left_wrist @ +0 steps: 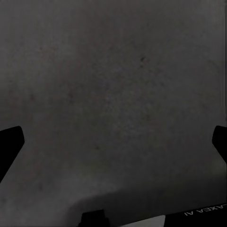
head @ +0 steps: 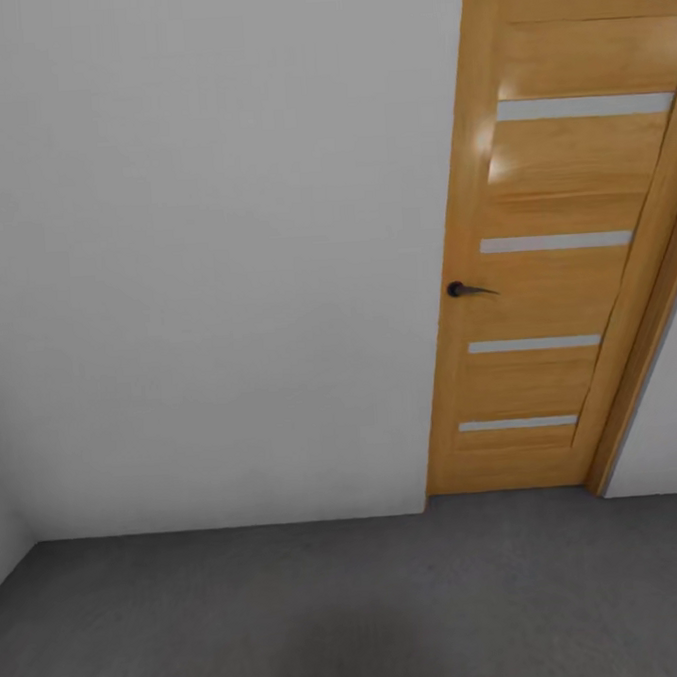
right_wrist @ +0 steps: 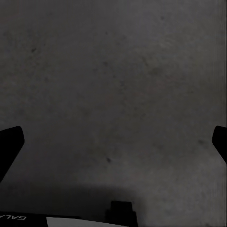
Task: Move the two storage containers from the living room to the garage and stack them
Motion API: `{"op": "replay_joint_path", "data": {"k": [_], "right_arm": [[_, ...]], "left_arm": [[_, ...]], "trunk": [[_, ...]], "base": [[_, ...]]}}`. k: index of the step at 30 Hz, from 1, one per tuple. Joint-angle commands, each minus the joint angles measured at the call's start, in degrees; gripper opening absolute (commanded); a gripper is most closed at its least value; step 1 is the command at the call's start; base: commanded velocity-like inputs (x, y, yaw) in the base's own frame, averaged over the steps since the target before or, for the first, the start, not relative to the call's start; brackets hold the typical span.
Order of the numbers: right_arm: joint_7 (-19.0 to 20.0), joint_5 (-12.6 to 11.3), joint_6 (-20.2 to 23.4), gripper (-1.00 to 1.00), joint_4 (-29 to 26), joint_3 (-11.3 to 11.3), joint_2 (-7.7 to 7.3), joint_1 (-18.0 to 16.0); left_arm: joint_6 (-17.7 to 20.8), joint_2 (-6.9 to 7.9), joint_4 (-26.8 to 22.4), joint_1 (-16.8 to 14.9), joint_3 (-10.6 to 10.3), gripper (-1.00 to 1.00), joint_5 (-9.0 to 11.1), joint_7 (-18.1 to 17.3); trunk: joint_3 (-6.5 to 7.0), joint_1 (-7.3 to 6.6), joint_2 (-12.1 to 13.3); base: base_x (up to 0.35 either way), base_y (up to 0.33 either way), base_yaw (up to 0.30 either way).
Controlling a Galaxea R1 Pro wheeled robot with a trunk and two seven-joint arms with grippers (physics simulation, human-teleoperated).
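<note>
you face a wall and closed door on grey floor, both grippers spread apart and empty, no container in sight: transit step, next drive on toward one.

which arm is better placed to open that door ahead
Right, probably. The wooden door stands on the robot's right, its dark handle right of centre. Both grippers' jaws are open and empty above grey floor.

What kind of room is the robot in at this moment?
Probably a garage or a utility room: a rough dark-grey concrete floor, a plain pale-grey wall and a wooden door with a dark handle.
</note>
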Motion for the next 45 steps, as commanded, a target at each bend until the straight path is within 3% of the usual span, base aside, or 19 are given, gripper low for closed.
{"op": "replay_joint_path", "data": {"k": [1,45], "right_arm": [[0.2,0.02,-0.03,1.0,0.0,0.0,0.0,-0.02],[0.2,0.02,-0.03,1.0,0.08,0.0,0.02,-0.02]], "left_arm": [[-0.1,0.04,-0.08,0.01,-0.12,1.0,0.03,-0.01],[-0.1,0.04,-0.08,0.01,-0.18,1.0,0.03,-0.01]], "trunk": [[-0.05,0.01,-0.02],[-0.05,0.01,-0.02]], "base": [[0.052,-0.212,0.0],[0.003,-0.263,0.0]]}}
